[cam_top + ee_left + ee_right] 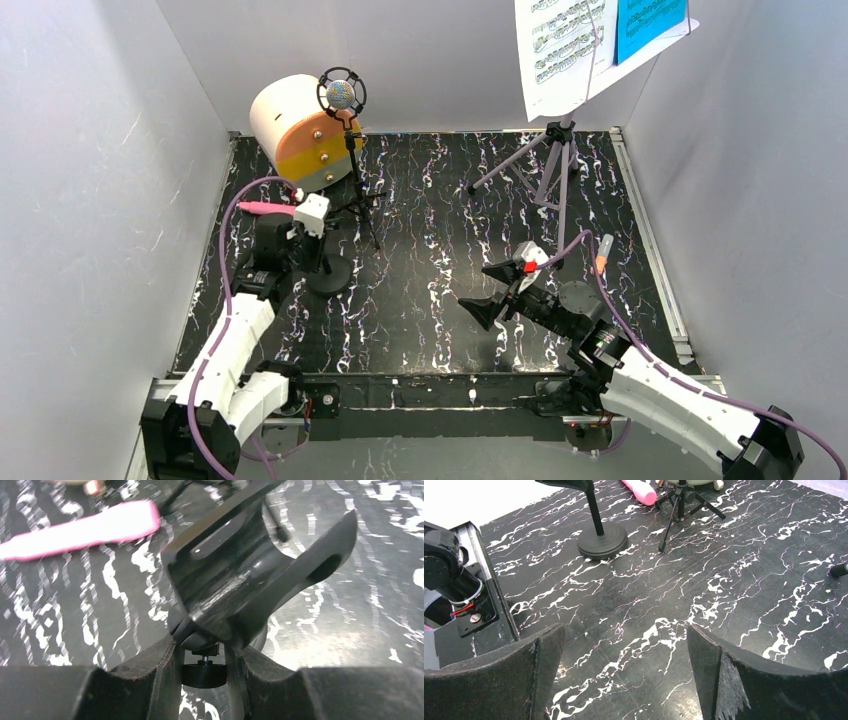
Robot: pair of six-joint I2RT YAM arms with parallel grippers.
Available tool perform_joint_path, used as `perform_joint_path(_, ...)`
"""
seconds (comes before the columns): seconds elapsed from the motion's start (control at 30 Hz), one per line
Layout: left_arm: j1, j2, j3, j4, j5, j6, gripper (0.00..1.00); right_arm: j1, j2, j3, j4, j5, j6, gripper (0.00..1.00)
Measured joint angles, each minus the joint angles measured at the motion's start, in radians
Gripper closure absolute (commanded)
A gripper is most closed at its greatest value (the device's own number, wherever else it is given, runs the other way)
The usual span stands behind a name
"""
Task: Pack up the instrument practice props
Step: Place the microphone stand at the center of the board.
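Left gripper (202, 652) clenched on mic stand (240, 580) neck; right gripper (624, 672) spread wide.
Tilt it and you may knock the pink toy microphone (85, 530).

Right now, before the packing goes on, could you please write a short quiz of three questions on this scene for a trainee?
1. True or false: the pink toy microphone lies flat on the black white-veined table.
2. What do the fingers of the left gripper clamp? A) the black round-base microphone stand, just under its clip; B) the lilac music rack; C) the cream cylinder box.
3. Fill in: the fingers of the right gripper are ___ and hold nothing.

Key: 1 true; 2 A; 3 open.
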Motion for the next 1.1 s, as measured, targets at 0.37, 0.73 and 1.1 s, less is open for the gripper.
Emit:
perform_joint_path(0.37, 0.122, -0.088, -0.11, 0.102, -0.443, -0.134, 1.0, 0.0, -0.007, 0.0, -0.002, -0.008, 0.004, 0.01)
perform_joint_path(0.73, 0.33, -0.007, -0.123, 0.267, -0.713, -0.175, 1.0, 0.0, -0.033, 0.0, -0.011, -0.026, 0.009, 0.01)
perform_joint_path(1.1, 0.362, 0.012, -0.136, 0.315, -0.806, -0.235, 0.37, 0.0, -0.051, 0.0, -0.033, -0.026, 0.012, 0.01)
